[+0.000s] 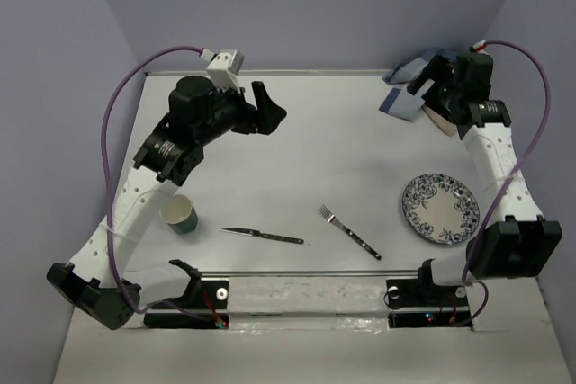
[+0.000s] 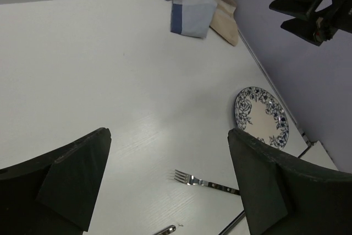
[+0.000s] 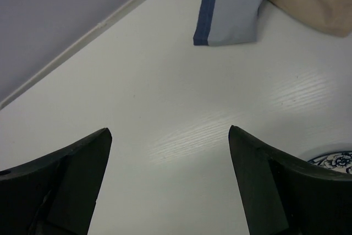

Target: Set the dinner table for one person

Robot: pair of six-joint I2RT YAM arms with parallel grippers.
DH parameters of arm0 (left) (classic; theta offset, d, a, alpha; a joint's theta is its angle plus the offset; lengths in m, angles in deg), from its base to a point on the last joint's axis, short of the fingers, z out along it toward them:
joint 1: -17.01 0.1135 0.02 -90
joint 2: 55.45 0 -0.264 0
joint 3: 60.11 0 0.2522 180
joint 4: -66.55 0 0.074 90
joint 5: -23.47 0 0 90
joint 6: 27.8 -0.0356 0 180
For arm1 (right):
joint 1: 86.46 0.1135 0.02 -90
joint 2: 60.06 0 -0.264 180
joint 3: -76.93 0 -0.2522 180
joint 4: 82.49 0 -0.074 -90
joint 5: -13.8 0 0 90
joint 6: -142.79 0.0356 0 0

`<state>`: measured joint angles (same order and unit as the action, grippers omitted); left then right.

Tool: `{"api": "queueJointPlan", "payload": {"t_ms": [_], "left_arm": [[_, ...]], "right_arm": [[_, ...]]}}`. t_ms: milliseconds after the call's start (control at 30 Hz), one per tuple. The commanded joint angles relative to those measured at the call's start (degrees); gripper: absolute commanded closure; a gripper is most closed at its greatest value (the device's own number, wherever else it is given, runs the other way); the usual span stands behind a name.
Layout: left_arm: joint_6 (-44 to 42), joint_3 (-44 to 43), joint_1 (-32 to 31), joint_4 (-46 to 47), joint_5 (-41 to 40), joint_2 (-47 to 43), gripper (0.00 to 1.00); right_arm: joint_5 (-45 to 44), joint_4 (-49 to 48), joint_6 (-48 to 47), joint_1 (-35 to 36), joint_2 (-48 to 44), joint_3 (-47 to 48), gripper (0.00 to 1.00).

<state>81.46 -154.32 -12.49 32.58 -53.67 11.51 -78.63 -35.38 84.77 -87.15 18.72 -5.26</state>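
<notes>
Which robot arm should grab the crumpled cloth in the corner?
Probably the right arm. The right hand, open, hangs beside the cloth in the far right corner. The left hand is open too, but far across the table.

The left gripper (image 2: 168,136) is holding its dark fingers wide apart above the large matte white-grey tabletop (image 2: 82,53), where a silver dark-handled fork (image 2: 206,182) is lying near a round blue-patterned plate (image 2: 261,116). A silvery tip (image 2: 166,229) at the bottom edge is possibly a knife.
</notes>
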Motion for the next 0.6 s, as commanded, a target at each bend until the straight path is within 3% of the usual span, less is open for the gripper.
{"api": "queueJointPlan", "payload": {"t_ms": [0, 133, 367, 567], "left_arm": [[-1.6, 0.82, 0.49, 2.02, -0.56, -1.39, 0.01], [-1.95, 1.42, 0.67, 2.18, -0.47, -2.0, 0.01], [0.33, 5.56, 0.93, 4.74, -7.22, -6.4, 0.01], [1.3, 5.47, 1.2, 1.75, -10.92, -4.91, 0.01]], "right_arm": [[-6.35, -6.34, 0.97, -2.03, 8.63, 3.22, 0.09], [-8.37, -8.73, 1.94, -4.49, 17.86, 7.43, 0.1], [-7.32, -10.31, 3.7, -10.38, 31.06, 15.34, 0.11], [-4.95, -10.32, 4.3, -11.0, 43.27, 24.39, 0.12]]}}
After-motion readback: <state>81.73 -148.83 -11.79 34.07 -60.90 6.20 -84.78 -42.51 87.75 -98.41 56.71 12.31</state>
